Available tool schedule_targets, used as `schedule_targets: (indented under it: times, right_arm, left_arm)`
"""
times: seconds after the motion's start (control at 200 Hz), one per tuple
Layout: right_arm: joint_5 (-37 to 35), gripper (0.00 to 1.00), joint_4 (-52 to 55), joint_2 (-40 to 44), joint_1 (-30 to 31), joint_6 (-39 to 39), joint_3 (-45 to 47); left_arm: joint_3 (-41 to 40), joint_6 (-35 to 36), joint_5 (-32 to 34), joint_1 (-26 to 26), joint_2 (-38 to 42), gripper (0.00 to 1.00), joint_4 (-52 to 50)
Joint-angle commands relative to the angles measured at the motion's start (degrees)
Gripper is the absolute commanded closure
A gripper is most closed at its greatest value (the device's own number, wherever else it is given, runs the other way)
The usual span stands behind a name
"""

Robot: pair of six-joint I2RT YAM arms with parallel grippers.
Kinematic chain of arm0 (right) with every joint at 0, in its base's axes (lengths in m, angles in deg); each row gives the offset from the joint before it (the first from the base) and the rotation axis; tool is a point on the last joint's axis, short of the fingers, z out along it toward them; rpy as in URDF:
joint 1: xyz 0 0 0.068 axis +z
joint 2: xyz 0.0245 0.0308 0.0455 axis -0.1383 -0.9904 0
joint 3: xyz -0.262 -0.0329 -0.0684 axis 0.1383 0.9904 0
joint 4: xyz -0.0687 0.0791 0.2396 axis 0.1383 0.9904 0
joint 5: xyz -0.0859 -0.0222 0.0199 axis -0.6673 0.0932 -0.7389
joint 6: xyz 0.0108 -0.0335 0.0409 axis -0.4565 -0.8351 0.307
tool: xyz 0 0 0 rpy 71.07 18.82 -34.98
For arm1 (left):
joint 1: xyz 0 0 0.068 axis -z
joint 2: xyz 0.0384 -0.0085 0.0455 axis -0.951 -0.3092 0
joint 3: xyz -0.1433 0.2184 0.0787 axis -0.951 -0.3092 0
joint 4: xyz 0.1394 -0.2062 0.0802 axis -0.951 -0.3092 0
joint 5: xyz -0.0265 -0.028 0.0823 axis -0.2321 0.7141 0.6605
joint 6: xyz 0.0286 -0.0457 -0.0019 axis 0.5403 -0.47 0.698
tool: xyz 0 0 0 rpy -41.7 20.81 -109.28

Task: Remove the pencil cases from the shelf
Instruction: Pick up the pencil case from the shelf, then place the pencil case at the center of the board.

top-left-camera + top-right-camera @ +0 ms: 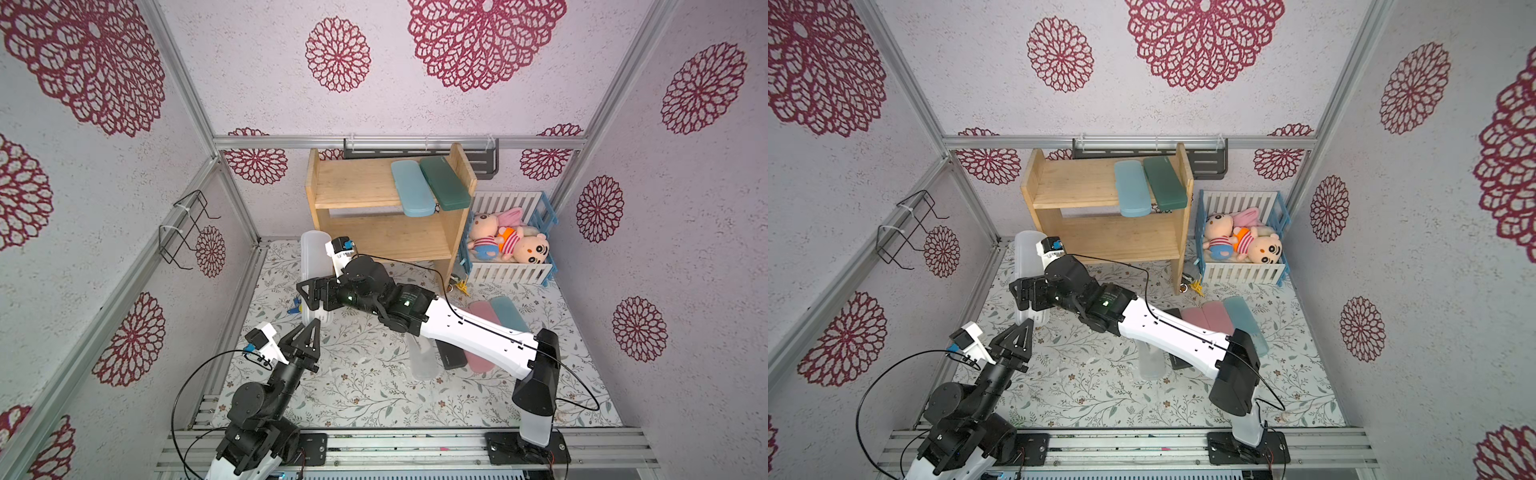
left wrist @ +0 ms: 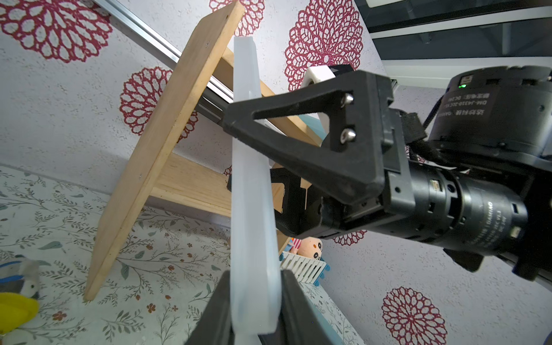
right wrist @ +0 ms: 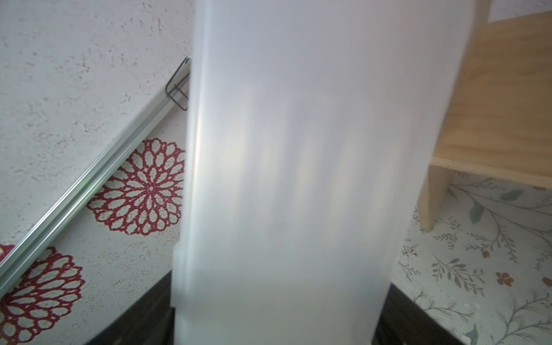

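Closest in, the left gripper (image 1: 312, 329) is pinching the lower end of a white case (image 1: 311, 257), jaws together on it. The left wrist view is showing that grip edge-on, while the top views are leaving it unclear. The right gripper (image 1: 308, 296) is straddling the same case midway, one finger on each side. Whether it is pressing I cannot tell, as its wrist view is giving only blurred white plastic.

On the mat (image 1: 365, 390), the right arm (image 1: 478, 332) is covering parts of a second white case (image 1: 422, 361), a black case (image 1: 452, 358), pink cases (image 1: 1208, 318) and a blue case (image 1: 509, 313). The two pinks are showing side by side in a top view.

Farther back, the held case is hanging just beside the shelf (image 1: 353, 187), off both tiers. A further blue case (image 1: 413, 189) and a green case (image 1: 444, 183) are lying on the top tier's right end, overhanging its front. A crate (image 1: 509, 272) of plush toys is standing beside it.
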Motion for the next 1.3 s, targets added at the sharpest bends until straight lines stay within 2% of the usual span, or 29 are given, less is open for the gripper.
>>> schedule_targets:
  times: [0.0, 0.195, 0.22, 0.27, 0.3, 0.33, 0.35, 0.6, 0.795, 0.991, 1.296]
  right_arm:
    - [-2.6, 0.14, 0.4, 0.5, 0.3, -0.2, -2.7]
    - [-6.1, 0.21, 3.3, 0.9, 0.1, -1.1, -2.6]
    - [-6.5, 0.21, 3.7, 1.0, 0.1, -1.4, -2.5]
    - [-7.3, 0.21, 4.3, 1.6, 0.0, -1.9, -2.0]
    - [-7.7, 0.21, 4.6, 2.0, -0.2, -2.2, -1.3]
    - [-7.9, 0.21, 4.6, 2.6, -0.3, -2.4, -0.2]
    - [-8.1, 0.21, 4.6, 3.1, -0.5, -2.5, 0.8]
    - [-8.2, 0.21, 0.9, 11.3, -2.1, -1.3, 21.4]
    - [-5.4, 0.21, 1.0, 11.8, -4.4, 1.7, 33.4]
    - [-4.6, 0.2, 0.1, 9.7, -6.0, 3.6, 38.4]
    - [-3.9, 0.17, -0.1, 3.1, -7.2, 4.0, 39.2]
  left_arm:
    - [0.6, 1.2, 0.3, 0.4, 0.8, 1.0, 0.1]
    - [1.1, 1.6, 1.0, 0.4, 0.8, 1.0, -1.3]
    - [1.1, 1.7, 1.2, 0.4, 0.8, 0.89, -1.5]
    - [1.3, 1.5, 1.6, 0.5, 0.9, 0.54, -1.9]
    - [1.4, 1.3, 2.1, 0.4, 1.0, 0.37, -2.2]
    - [1.5, 1.2, 2.5, 0.4, 1.1, 0.24, -2.8]
    - [1.7, 1.0, 2.9, 0.4, 1.3, 0.21, -3.2]
    - [2.7, -0.2, 7.0, 0.4, 3.3, 0.15, -8.0]
    - [2.4, -1.8, 8.7, 0.5, 3.0, 0.12, -8.3]
    - [2.3, -3.1, 9.4, 0.4, 1.0, 0.09, -8.1]
    - [1.9, -3.8, 9.7, 0.3, 0.6, 0.05, -8.1]
